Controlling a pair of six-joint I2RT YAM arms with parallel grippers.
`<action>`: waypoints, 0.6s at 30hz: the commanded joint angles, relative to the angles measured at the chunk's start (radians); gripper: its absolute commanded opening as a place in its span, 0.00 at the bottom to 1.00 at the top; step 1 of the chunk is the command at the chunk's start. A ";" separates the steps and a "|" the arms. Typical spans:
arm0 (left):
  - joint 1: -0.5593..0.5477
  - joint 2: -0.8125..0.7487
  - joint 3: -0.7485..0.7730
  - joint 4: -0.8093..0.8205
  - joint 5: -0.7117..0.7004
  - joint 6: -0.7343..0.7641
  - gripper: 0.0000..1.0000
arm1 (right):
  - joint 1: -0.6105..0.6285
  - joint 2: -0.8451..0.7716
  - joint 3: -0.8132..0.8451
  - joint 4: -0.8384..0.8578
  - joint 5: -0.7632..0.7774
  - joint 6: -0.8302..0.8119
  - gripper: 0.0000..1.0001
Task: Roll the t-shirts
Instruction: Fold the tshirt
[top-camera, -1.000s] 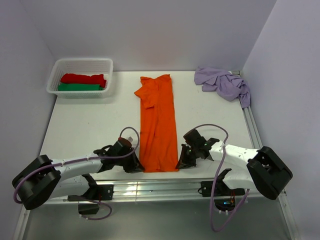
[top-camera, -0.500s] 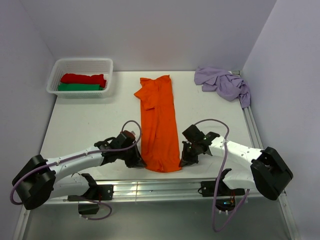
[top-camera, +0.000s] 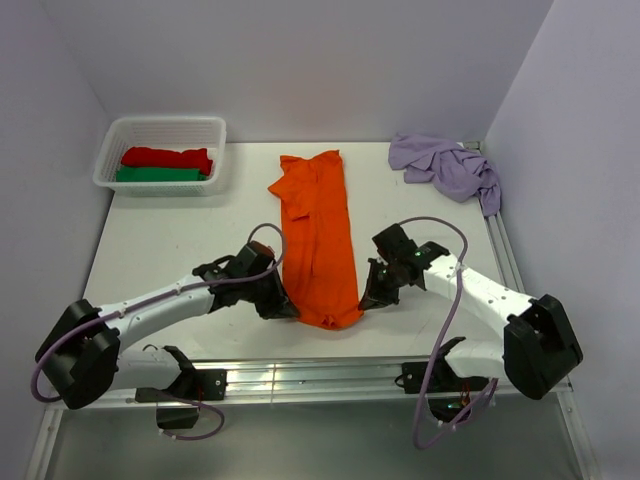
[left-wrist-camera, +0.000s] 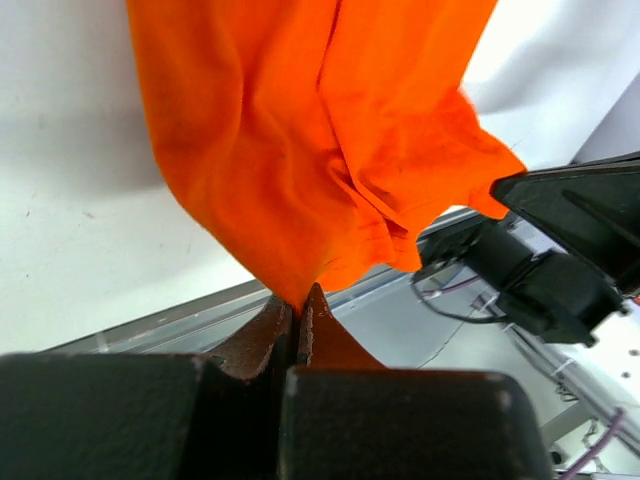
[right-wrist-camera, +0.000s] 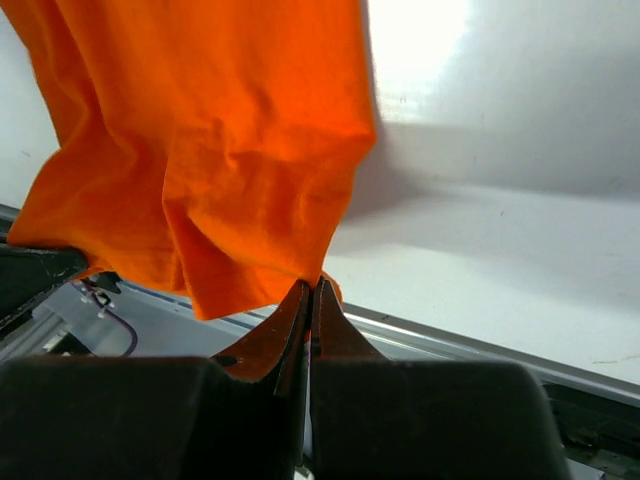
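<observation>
1. Orange t-shirt (top-camera: 318, 235): folded into a narrow strip on the middle of the tabletop (top-camera: 180, 240). Its long axis runs from the near edge toward the far edge, with the collar and sleeve end at the far end.
2. Left gripper (top-camera: 283, 308): jaws pinched fully together on the strip's near-left hem corner. The wrist view shows cloth caught right at the fingertips.
3. Right gripper (top-camera: 368, 299): jaws likewise clamped tight, on the near-right hem corner. Cloth fans away from the tips in its wrist view.
4. Near hem: raised off the tabletop between the two grippers and sagging in the middle. The rest of the strip lies flat.
5. Key relation: all the unrolled cloth lies beyond the fingers, toward the far edge. My judgement is that the roll must travel along the long axis, away from the arm bases, with both corners carried forward and over together.
6. Arms: level with each other, one at each side of the hem, neither nearer. If one leads, the roll would likely skew.
7. Lilac t-shirt (top-camera: 445, 165): crumpled at the far-right corner, well apart from both grippers and untouched.
8. Basket (top-camera: 165, 121): far-left corner, holding red and green cloth.
</observation>
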 joint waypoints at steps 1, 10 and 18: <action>0.036 0.008 0.069 -0.028 0.014 0.019 0.00 | -0.052 0.035 0.081 -0.043 -0.018 -0.075 0.00; 0.173 0.132 0.201 -0.064 0.043 0.117 0.00 | -0.130 0.165 0.229 -0.071 -0.047 -0.144 0.00; 0.262 0.244 0.264 -0.057 0.067 0.173 0.00 | -0.181 0.311 0.389 -0.092 -0.056 -0.172 0.00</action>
